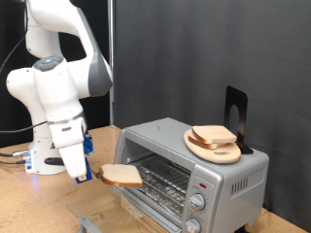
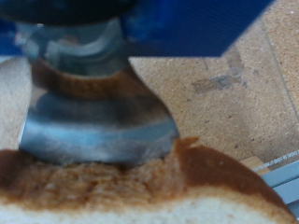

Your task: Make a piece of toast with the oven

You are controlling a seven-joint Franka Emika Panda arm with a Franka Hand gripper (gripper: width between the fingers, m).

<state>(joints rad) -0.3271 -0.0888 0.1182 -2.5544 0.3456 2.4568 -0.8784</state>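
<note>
My gripper [image 1: 86, 176] is shut on a metal tool that carries a piece of toast [image 1: 121, 175], a pale slice with a tan crust, and holds it flat in the air just in front of the open mouth of the silver toaster oven [image 1: 194, 165]. The slice's far edge is near the wire rack [image 1: 160, 175]. In the wrist view the metal tool [image 2: 93, 121] presses into the crust of the slice [image 2: 140, 187]. Two more slices [image 1: 214, 137] lie on a round wooden plate [image 1: 214, 150] on top of the oven.
The oven's glass door [image 1: 121, 216] hangs open and flat below the held slice. Knobs [image 1: 197, 202] sit on the oven's front at the exterior view's right. A black stand [image 1: 236, 116] rises behind the plate. The arm's white base [image 1: 44, 160] stands on the wooden table.
</note>
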